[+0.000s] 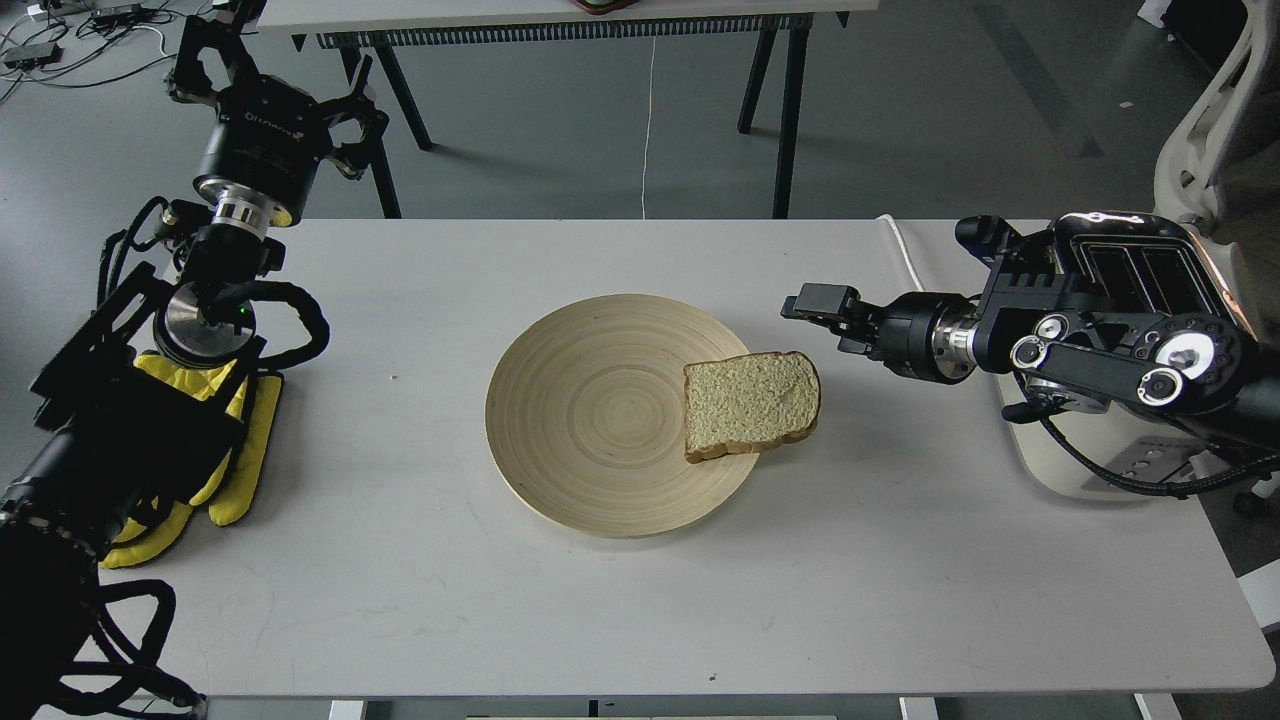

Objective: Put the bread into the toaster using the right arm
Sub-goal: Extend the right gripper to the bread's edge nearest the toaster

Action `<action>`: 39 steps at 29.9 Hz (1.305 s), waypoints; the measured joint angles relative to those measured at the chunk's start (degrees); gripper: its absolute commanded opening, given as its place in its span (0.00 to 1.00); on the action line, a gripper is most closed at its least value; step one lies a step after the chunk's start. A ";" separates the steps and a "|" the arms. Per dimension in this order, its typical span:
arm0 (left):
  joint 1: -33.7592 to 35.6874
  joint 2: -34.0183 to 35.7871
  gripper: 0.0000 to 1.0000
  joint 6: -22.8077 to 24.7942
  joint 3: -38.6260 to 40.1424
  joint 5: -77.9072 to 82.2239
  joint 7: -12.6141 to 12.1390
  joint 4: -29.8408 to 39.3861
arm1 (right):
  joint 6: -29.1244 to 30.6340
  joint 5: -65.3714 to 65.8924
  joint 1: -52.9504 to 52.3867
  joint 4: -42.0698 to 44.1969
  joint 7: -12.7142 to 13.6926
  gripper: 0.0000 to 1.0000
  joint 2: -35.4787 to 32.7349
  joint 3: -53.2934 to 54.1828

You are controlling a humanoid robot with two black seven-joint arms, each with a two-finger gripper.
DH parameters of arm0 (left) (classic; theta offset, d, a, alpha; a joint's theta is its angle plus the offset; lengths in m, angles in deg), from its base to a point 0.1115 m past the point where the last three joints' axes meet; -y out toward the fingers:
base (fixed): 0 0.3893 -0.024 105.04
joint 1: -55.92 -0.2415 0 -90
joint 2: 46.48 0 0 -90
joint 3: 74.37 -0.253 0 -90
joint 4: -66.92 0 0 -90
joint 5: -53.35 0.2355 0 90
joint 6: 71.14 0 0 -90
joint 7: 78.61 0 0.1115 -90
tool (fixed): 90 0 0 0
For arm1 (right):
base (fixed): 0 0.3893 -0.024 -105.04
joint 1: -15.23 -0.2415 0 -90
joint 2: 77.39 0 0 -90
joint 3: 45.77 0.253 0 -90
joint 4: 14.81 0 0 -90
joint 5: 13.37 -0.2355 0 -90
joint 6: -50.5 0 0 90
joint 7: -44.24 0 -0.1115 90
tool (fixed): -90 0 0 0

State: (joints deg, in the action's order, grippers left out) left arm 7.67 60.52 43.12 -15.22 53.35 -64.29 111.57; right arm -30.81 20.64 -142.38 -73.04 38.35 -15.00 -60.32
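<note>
A slice of bread lies flat on the right edge of a round wooden plate, overhanging its rim a little. The cream toaster stands at the table's right edge, with its slots facing up and its body partly hidden behind my right arm. My right gripper is open and empty. It hovers just above and to the right of the bread, pointing left. My left gripper is open and empty, raised at the far left behind the table.
A yellow oven mitt lies at the table's left edge under my left arm. The toaster's white cord runs along the table's back right. Another table's legs stand behind.
</note>
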 measured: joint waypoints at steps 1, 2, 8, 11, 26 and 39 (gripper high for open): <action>0.00 0.00 1.00 0.00 0.00 0.00 0.00 0.00 | 0.00 0.02 0.45 -0.02 0.01 0.89 0.16 0.08; 0.00 0.00 1.00 -0.01 0.00 0.00 0.00 0.00 | 0.00 0.05 0.91 -0.04 0.09 0.88 0.33 0.10; 0.00 0.04 1.00 -0.09 0.23 0.00 0.07 0.00 | -0.02 -0.06 3.29 -0.18 3.17 0.75 1.03 0.86; 0.00 0.04 1.00 -0.09 0.23 0.00 0.07 -0.01 | -0.07 -0.33 3.74 -0.29 3.53 0.65 1.03 1.35; 0.00 -0.02 1.00 -0.09 0.40 0.00 0.09 -0.01 | 0.27 -0.52 4.94 -0.78 3.51 0.35 1.15 2.87; 0.00 -0.01 1.00 -0.09 0.62 -0.08 0.09 -0.02 | 0.28 -0.34 5.47 -1.00 3.33 0.00 0.59 3.19</action>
State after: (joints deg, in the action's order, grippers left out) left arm 7.67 60.51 43.03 -14.60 53.27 -64.20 111.55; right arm -30.53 20.30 -136.91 -74.04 41.68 -14.41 -57.13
